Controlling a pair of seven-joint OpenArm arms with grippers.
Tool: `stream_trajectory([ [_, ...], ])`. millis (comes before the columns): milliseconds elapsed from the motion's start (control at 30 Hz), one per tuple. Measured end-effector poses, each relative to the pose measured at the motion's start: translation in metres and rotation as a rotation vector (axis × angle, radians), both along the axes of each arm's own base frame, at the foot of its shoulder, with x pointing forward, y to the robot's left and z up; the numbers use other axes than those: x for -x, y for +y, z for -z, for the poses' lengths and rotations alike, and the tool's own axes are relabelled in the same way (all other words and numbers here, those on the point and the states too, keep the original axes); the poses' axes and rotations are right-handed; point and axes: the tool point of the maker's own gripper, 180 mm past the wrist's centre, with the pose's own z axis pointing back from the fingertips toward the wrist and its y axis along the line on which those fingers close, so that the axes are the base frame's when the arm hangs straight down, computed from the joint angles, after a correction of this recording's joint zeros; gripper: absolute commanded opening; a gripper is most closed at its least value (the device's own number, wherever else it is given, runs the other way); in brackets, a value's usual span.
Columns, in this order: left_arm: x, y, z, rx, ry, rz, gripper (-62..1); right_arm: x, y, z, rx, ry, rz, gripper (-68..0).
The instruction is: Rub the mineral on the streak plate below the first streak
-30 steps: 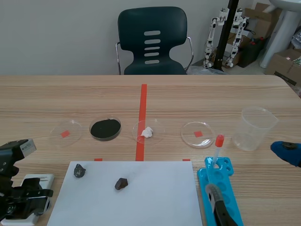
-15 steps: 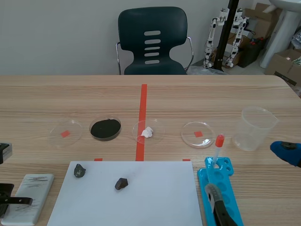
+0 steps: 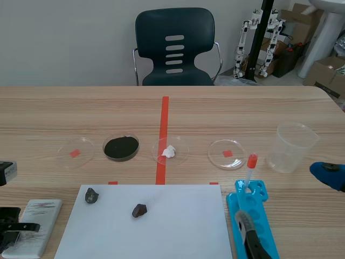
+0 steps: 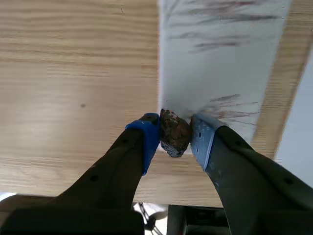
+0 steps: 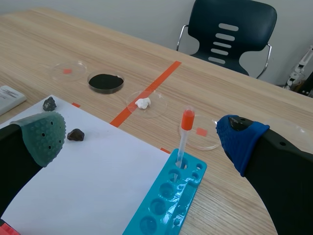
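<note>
Plate (image 4: 220, 63): it lies loose on the table (image 3: 269, 108) beside the paper (image 3: 161, 226), grey streaks across it; nothing pins it, so your stroke may shove it.
Left gripper (image 4: 175, 134): pads clamped on the mineral (image 4: 172, 133) at the plate's edge, by the faint streaks.
Right gripper (image 5: 142, 134): fingers spread, holding nothing, near the rack (image 3: 264, 194).
Mineral: small, lumpy; press hard and it may twist out, or slide off the edge onto wood.
Writing: none you can read.
</note>
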Motion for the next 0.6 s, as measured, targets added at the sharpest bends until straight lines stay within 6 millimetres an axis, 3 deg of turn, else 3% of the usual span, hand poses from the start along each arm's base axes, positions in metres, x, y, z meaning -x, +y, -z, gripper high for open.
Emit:
stream_trajectory([
  [67, -0.006, -0.028, 0.001, 0.105, -0.032, 0.041, -51.8, 0.000, 0.000, 0.000, -0.001, 0.000, 0.000, -2.0],
  [133, -0.008, -0.039, 0.000, 0.150, -0.039, 0.044, -51.8, 0.000, 0.000, 0.000, 0.000, 0.000, 0.001, -2.0],
  [400, -0.007, -0.032, 0.001, 0.097, -0.031, 0.040, -51.8, 0.000, 0.000, 0.000, 0.000, 0.000, -0.001, -2.0],
  [600, -0.003, -0.009, 0.001, -0.053, 0.000, 0.023, -51.8, 0.000, 0.000, 0.000, 0.000, 0.000, -0.001, -2.0],
])
